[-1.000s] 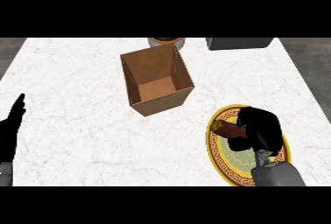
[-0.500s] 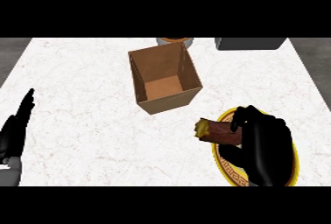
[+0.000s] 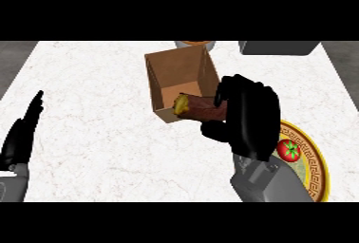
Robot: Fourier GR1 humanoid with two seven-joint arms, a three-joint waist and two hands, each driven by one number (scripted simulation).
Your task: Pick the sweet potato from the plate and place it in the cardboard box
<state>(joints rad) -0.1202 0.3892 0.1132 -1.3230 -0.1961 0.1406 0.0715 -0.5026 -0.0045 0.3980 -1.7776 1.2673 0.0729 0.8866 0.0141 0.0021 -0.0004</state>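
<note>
Over the box's near right corner, the right hand (image 3: 247,118) holds the sweet potato (image 3: 201,108) in the air. Its black fingers (image 3: 228,92) are curled round the root's right half, with the thumb below it. The root lies roughly level. Its pale yellow cut end points left and overlaps the front wall of the box (image 3: 176,78), while the dark reddish body runs back into the palm. Whether it touches the cardboard cannot be told from this view.

The box stands open on the white marbled desk (image 3: 98,95), a little tilted in the view, its brown inside showing down to the floor. It sits toward the far middle of the desk.

Right of the hand and nearer the robot lies the plate (image 3: 317,163), which has a yellow rim and a patterned band. The grey right forearm (image 3: 270,182) covers its left part. A red tomato (image 3: 288,149) with a green top sits on the plate, just beside the wrist.

At the view's left edge rests the left hand (image 3: 22,135), with its fingers straight and pointing away from the robot. It holds nothing and is well apart from the box.

At the far edge of the desk, an orange-brown thing (image 3: 195,43) shows behind the box and a dark grey one (image 3: 278,46) to its right. Both are cut off by the view's top.
</note>
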